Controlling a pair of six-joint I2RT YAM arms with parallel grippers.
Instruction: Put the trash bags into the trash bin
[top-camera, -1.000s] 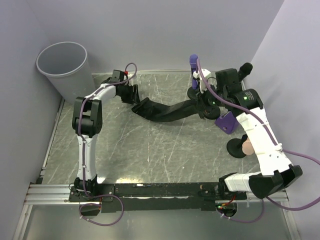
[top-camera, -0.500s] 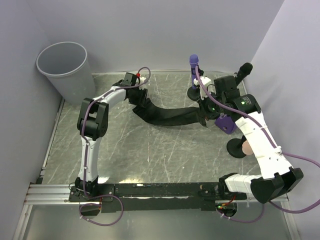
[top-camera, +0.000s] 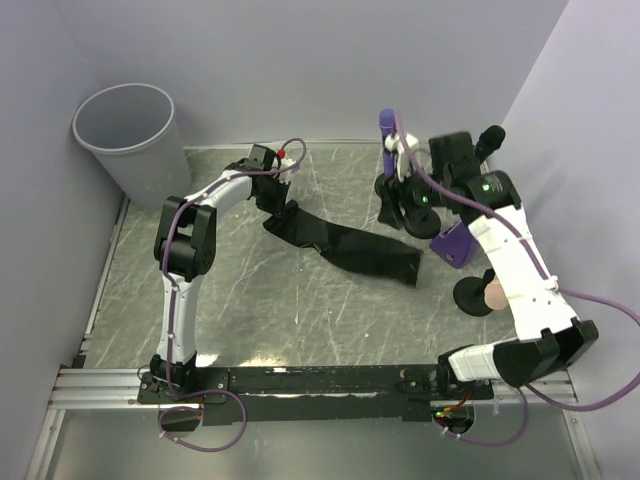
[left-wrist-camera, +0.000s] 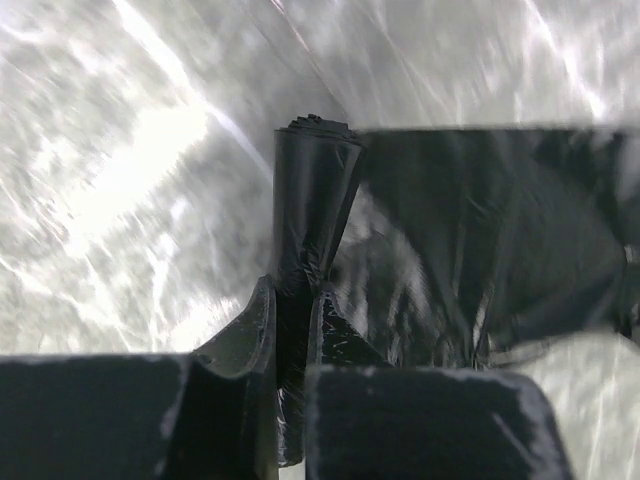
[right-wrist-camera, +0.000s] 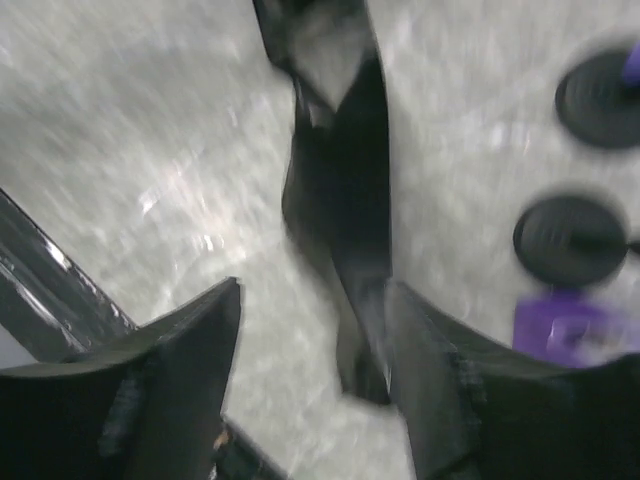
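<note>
A black trash bag (top-camera: 355, 250) lies stretched out flat on the table, running from back centre toward the right. My left gripper (top-camera: 278, 204) is shut on its bunched left end (left-wrist-camera: 305, 200), which is pinched between the jaws in the left wrist view. My right gripper (top-camera: 403, 205) hangs open high above the bag's right end; in the right wrist view the bag (right-wrist-camera: 340, 200) lies on the table below the spread fingers (right-wrist-camera: 190, 350), untouched. The round light grey trash bin (top-camera: 125, 135) stands upright at the back left corner, left of my left arm.
Near my right gripper stand a purple-topped stick on a black round base (top-camera: 387, 125), a purple block (top-camera: 450, 245) and a black disc with a pinkish part (top-camera: 478, 295). Two black round bases (right-wrist-camera: 570, 240) show in the right wrist view. Grey walls enclose the table.
My right gripper opened and let go of the bag, whose right end dropped flat onto the table. My left gripper closed on the bag's left end.
</note>
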